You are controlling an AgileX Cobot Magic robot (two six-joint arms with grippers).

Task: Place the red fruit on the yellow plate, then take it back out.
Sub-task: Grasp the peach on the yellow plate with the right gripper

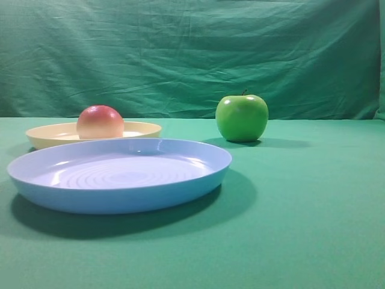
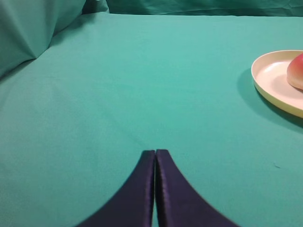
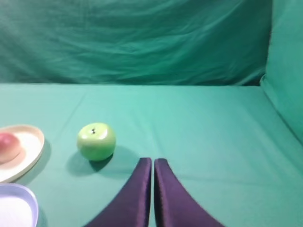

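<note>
My left pincer (image 2: 155,152) and right pincer (image 3: 152,161) are both pressed together w/ nothing between the tips, hanging over bare green cloth (image 2: 142,85). From the right one, the green apple (image 3: 96,141) sits just ahead-left; further left is the blue plate's (image 3: 19,203) rim, and beyond it the yellow plate (image 3: 33,142) w/ the red fruit (image 3: 8,146) resting in it. From the left one that plate is ahead, far right. So I judge step 1 done, take-out pending: next I'd spread a pincer, reach over the rim and close round the fruit.

Staged lab set; green cloth backdrop (image 1: 180,54)
</note>
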